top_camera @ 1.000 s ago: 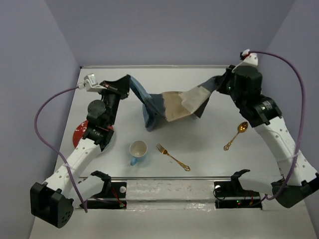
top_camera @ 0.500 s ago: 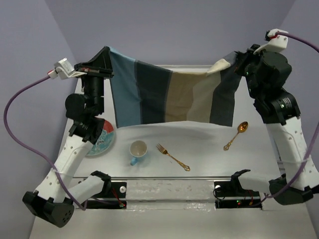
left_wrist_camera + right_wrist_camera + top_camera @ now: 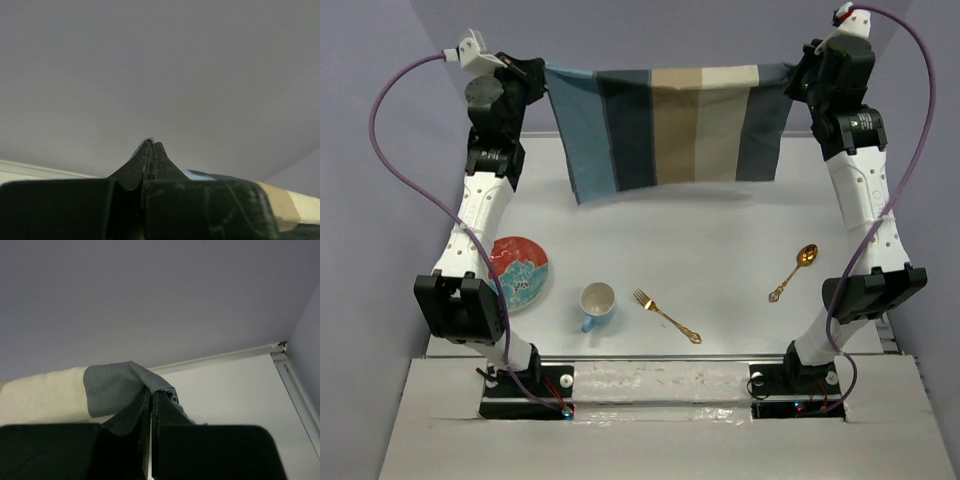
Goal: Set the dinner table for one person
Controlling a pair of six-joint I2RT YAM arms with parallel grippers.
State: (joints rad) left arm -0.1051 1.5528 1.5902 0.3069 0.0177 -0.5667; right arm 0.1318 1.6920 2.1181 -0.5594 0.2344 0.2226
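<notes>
As both arms stand tall at the back of the overhead view, the striped cloth placemat (image 3: 670,125) hangs stretched between them like a banner. Its soft woven bands run blue, dark grey, tan, cream and grey, above the far part of the dinner table (image 3: 700,235). The left gripper (image 3: 542,76) pinches the blue upper corner, and the right gripper (image 3: 790,80) pinches the grey one. That matte white tabletop lies well below both grippers, flat and plain. On it sit a round red-and-blue plate (image 3: 518,272) by the left arm, a pale cup (image 3: 597,303) with a blue handle, a slim gold fork (image 3: 667,315) just right of the cup, and a gold spoon (image 3: 794,271) further right. Over to the left wrist camera: black fingers pressed tight together, a sliver of blue and tan cloth at lower right, bare wall beyond. Right wrist camera now: fingers clamped on a crumpled grey corner, the cream band to its left, the white tabletop beneath.
</notes>
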